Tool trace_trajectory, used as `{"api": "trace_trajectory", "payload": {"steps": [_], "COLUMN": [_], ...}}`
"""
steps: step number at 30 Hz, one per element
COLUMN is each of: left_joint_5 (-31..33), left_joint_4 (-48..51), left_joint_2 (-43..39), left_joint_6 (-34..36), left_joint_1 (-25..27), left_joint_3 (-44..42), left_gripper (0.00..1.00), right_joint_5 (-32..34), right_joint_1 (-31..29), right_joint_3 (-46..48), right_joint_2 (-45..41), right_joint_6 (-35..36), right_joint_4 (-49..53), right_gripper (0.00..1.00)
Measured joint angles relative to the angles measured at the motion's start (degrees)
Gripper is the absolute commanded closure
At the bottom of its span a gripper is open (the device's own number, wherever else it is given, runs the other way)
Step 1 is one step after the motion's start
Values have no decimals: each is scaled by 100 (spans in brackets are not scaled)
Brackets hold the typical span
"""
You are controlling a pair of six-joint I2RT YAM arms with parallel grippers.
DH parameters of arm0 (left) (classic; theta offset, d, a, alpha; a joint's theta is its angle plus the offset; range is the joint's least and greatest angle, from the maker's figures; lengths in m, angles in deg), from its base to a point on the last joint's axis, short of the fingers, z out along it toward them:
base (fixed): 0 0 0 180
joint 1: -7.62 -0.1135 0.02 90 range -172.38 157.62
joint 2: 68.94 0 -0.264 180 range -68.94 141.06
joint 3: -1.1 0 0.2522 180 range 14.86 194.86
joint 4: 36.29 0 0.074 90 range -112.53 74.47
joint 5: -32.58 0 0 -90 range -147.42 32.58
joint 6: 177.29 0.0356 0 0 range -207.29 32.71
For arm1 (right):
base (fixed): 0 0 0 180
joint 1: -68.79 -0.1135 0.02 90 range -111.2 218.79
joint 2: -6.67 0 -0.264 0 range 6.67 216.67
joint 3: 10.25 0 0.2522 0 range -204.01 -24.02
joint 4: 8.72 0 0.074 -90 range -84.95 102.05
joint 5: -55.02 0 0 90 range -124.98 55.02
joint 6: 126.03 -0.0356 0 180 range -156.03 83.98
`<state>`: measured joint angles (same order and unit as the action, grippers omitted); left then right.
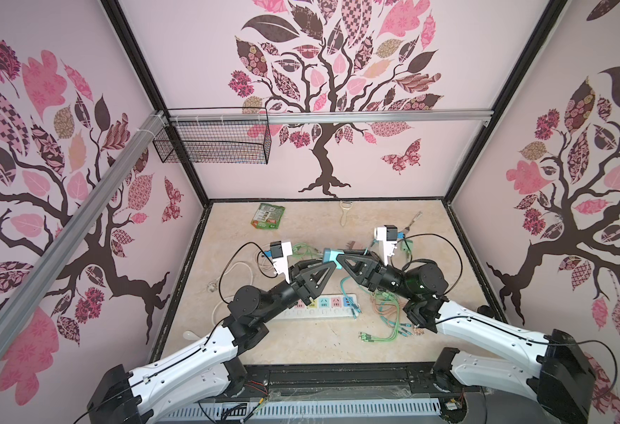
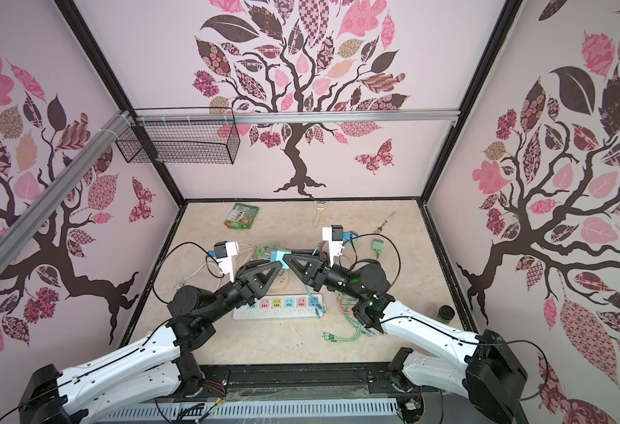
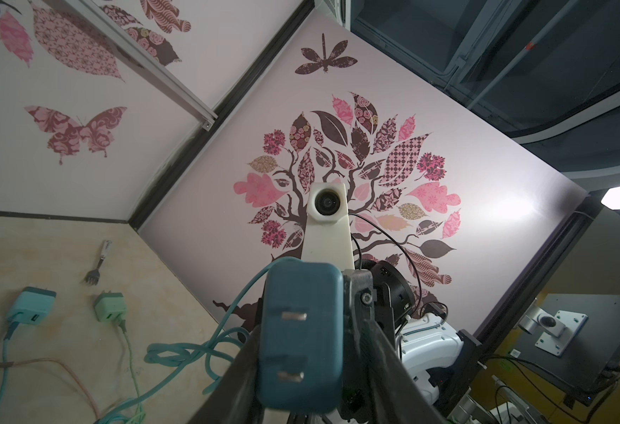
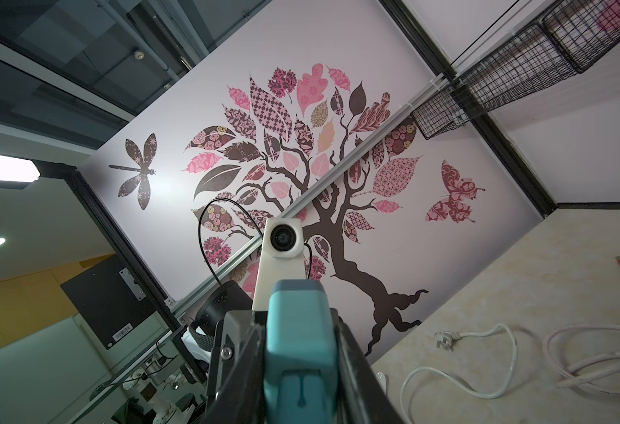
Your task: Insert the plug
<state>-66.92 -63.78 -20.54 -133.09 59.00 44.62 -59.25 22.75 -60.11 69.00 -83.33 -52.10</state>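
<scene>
A teal two-pronged plug (image 1: 330, 257) is raised in the air, beyond the white power strip (image 1: 323, 312) lying flat.

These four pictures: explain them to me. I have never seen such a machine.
You see two robot arms mounted at the near edge of a table, each ending in a two-fingered gripper. Two pictures look down from two cameras overhead. The other two come from a small camera on each arm's wrist, looking along its fingers. On the table lie a power strip, loose cables, a green packet, a peeler and a fork. The arms meet above the table. The right gripper is closed on a blue-green plug. The left gripper is at it too, but its grip is unclear.
</scene>
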Motion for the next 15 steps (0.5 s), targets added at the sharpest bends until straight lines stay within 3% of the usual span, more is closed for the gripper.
{"api": "trace_trajectory", "payload": {"steps": [6, 15], "left_joint_5": [317, 1569], "left_joint_4": [1049, 4026], "left_joint_2": [-940, -2100], "left_joint_6": [284, 848], "left_joint_1": [0, -35], "left_joint_3": [-68, -17], "left_gripper": [46, 46], "right_joint_5": [74, 190], "right_joint_1": [11, 175], "right_joint_3": [-85, -1462], "right_joint_2": [-487, -514], "right_joint_6": [671, 2352], "right_joint_4": [1117, 4120], "right_gripper": [80, 80]}}
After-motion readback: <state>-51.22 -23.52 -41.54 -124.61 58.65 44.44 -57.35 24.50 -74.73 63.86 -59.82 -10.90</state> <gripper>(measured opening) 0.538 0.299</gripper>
